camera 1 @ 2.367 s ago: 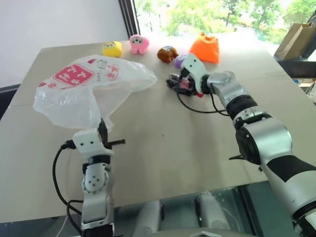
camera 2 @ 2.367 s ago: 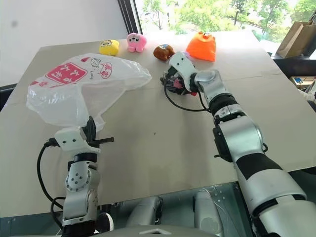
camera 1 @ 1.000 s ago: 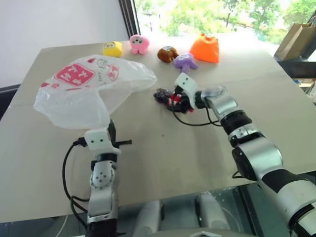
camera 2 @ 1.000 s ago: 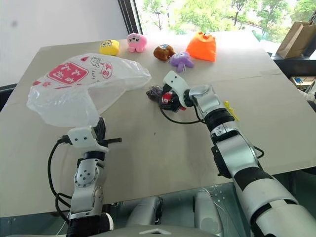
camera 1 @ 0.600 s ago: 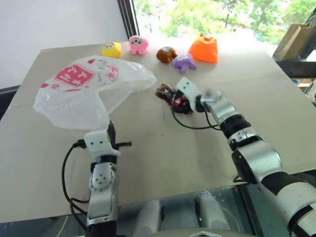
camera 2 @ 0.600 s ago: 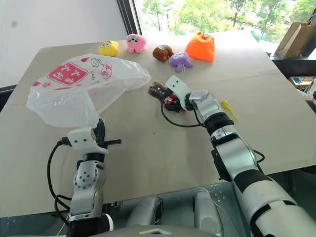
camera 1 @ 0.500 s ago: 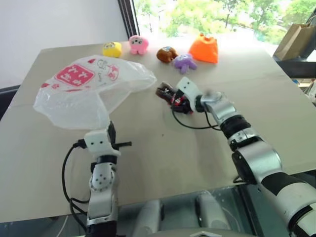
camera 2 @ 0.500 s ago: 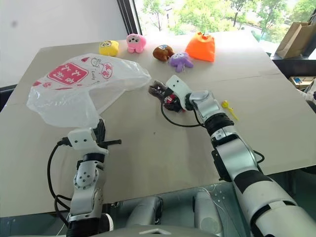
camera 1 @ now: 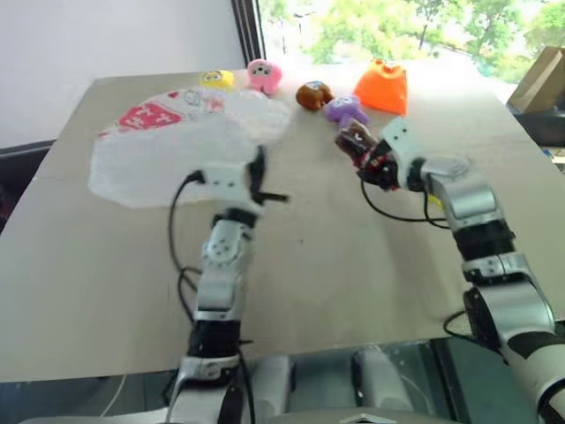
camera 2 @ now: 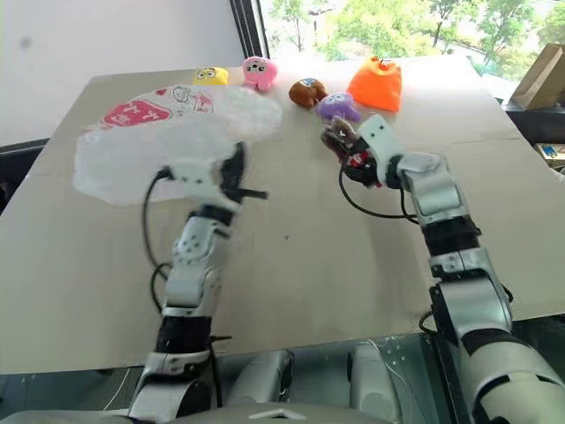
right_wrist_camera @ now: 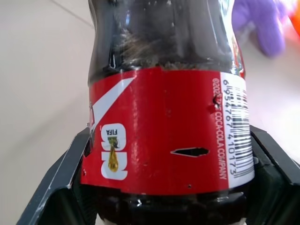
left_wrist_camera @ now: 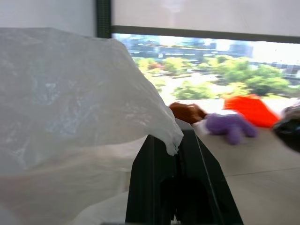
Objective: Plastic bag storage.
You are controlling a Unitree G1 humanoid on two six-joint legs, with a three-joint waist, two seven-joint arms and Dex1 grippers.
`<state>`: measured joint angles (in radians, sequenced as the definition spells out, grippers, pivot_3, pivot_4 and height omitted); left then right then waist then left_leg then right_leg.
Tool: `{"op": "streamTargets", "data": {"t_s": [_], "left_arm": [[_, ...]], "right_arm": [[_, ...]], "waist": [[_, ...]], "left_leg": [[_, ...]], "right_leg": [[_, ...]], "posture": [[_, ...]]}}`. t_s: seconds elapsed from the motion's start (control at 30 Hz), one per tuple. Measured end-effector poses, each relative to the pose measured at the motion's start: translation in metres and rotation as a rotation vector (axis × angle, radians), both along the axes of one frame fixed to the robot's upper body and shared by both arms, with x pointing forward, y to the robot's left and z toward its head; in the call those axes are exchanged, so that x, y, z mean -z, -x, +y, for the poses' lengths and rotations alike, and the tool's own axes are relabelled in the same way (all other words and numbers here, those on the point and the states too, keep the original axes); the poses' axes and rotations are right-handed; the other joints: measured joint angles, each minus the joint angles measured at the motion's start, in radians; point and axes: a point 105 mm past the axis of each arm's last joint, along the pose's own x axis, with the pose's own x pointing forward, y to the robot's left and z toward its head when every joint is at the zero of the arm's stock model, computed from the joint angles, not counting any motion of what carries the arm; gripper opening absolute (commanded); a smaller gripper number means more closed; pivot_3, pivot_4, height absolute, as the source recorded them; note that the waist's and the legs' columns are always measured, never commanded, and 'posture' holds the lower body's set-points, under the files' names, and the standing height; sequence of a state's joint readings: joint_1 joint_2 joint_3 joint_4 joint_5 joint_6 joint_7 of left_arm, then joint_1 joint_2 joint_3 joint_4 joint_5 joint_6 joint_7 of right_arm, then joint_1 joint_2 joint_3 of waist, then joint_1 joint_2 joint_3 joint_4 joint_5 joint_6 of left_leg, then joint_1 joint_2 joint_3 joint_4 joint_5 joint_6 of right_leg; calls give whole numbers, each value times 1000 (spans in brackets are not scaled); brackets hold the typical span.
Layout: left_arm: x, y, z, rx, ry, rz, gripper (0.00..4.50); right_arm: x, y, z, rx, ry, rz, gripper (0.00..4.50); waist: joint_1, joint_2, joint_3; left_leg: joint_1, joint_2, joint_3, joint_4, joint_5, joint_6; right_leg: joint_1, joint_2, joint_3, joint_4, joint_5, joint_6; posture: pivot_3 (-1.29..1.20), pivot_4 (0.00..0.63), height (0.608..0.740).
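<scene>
In our right wrist view the right gripper (right_wrist_camera: 164, 187) is clamped on a small dark cola bottle (right_wrist_camera: 164, 93) whose glossy red wrap reads "COCA-COLA COMPANY", with a barcode and "FIFA" in white. The left gripper (left_wrist_camera: 174, 154) is closed tight on a pinch of the plastic bag (camera 1: 168, 150), a thin, crinkly, translucent white film bearing a red printed square whose characters we cannot quite read. From the head camera the bag billows over the tan bench (camera 1: 353, 283) towards ten o'clock. At twelve o'clock sit soft toys: yellow (camera 1: 216, 79), pink (camera 1: 263, 74), brown (camera 1: 311, 94), purple (camera 1: 344, 109) and an orange cone-like one (camera 1: 382, 87).
</scene>
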<state>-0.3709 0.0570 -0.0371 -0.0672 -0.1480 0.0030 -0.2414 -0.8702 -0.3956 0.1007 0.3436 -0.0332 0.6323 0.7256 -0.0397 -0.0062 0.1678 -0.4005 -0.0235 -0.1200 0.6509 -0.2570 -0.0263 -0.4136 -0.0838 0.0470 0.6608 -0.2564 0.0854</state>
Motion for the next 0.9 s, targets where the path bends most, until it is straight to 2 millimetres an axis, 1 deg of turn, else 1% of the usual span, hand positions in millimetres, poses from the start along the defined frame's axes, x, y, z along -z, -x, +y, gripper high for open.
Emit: {"op": "streamTargets", "data": {"t_s": [0.07, 0.1, 0.17, 0.23, 0.27, 0.3, 0.37, 0.4, 0.43, 0.5, 0.6, 0.63, 0.67, 0.73, 0.8, 0.9], "left_arm": [[9, 12, -32, 190, -41, 29, 0], [15, 20, -41, 267, -63, 47, 0], [25, 37, -50, 398, -120, 76, 0], [35, 54, -47, 486, -175, 103, 0], [37, 57, -44, 496, -184, 111, 0], [39, 61, -37, 495, -191, 124, 0], [40, 62, -25, 455, -193, 129, 0], [39, 63, -22, 442, -193, 129, 0], [39, 65, -13, 409, -191, 127, 0], [42, 68, -4, 368, -183, 132, 0], [47, 75, -1, 343, -177, 149, 0], [47, 77, -3, 343, -177, 145, 0], [47, 78, -4, 343, -176, 143, 0], [46, 86, -7, 340, -173, 137, 0], [47, 92, -10, 353, -183, 138, 0], [55, 97, -6, 342, -214, 163, 0]], "right_arm": [[-2, 8, -4, -15, 16, 1, 3075], [-4, 11, -2, -31, 26, -3, 3075], [-9, 17, 1, -68, 47, -13, 3075], [-10, 25, 6, -134, 92, -11, 3075], [-8, 28, 6, -154, 110, -5, 3075], [-3, 34, 8, -197, 142, 19, 3075], [10, 43, 15, -273, 174, 71, 3075], [13, 46, 18, -294, 181, 84, 3075], [20, 53, 26, -353, 199, 115, 3075], [27, 60, 37, -424, 219, 142, 3075], [32, 65, 64, -516, 218, 141, 3075], [30, 66, 76, -548, 215, 131, 3075], [28, 65, 83, -566, 212, 123, 3075], [18, 56, 111, -597, 196, 73, 3075], [7, 46, 127, -594, 197, 14, 3075], [-2, 31, 147, -555, 160, -39, 3075]], "waist": [[-13, 0, 0], [-27, 1, 0], [-42, 1, 1], [-50, 1, 1], [-49, 1, 1], [-47, 1, 1], [-42, 1, 1], [-41, 1, 1], [-39, 1, 1], [-32, 1, 1], [-28, 1, 1], [-25, 1, 1], [-25, 1, 1], [-29, 1, 1], [-24, 1, 1], [-20, 1, 1]], "left_leg": [[0, 0, 2, -2, 0, 0], [0, 1, 2, -3, 0, 0], [2, 2, 3, -4, 0, 0], [4, 3, 3, -3, 0, 0], [4, 3, 2, -2, 0, 1], [4, 3, 2, -1, -2, 4], [4, 3, 1, 2, -2, 5], [4, 3, 1, 2, -2, 5], [4, 3, 1, 3, -2, 5], [5, 3, 1, 2, -2, 4], [4, 3, 1, 2, 0, 1], [4, 3, 1, 2, 0, 1], [4, 3, 1, 2, 0, 1], [4, 3, 1, 2, 0, 1], [4, 3, 0, 1, 0, 0], [4, 3, 0, 1, 0, 0]], "right_leg": [[-1, 0, 2, 0, 0, 0], [-2, 0, 2, 0, 0, 0], [-3, 2, 4, 1, 0, 0], [-2, 3, 4, 2, 0, 0], [-1, 4, 4, 3, 0, 0], [0, 4, 3, 3, 0, 0], [1, 4, 4, 4, 1, 1], [1, 4, 4, 3, 1, 2], [1, 4, 4, 3, 1, 2], [1, 4, 4, 3, 1, 2], [1, 4, 4, 3, 1, 2], [1, 3, 3, 3, 1, 2], [1, 3, 4, 3, 1, 2], [1, 3, 4, 3, 1, 2], [0, 4, 3, 3, 1, 2], [0, 4, 3, 2, 1, 2]], "posture": [[0, 150, 740], [0, 150, 740], [0, 150, 740], [0, 150, 740], [0, 150, 740], [0, 150, 740], [0, 150, 740], [0, 150, 740], [0, 150, 740], [0, 150, 740], [0, 150, 740], [0, 150, 740], [0, 150, 740], [0, 150, 740], [0, 150, 740], [0, 150, 740]]}}
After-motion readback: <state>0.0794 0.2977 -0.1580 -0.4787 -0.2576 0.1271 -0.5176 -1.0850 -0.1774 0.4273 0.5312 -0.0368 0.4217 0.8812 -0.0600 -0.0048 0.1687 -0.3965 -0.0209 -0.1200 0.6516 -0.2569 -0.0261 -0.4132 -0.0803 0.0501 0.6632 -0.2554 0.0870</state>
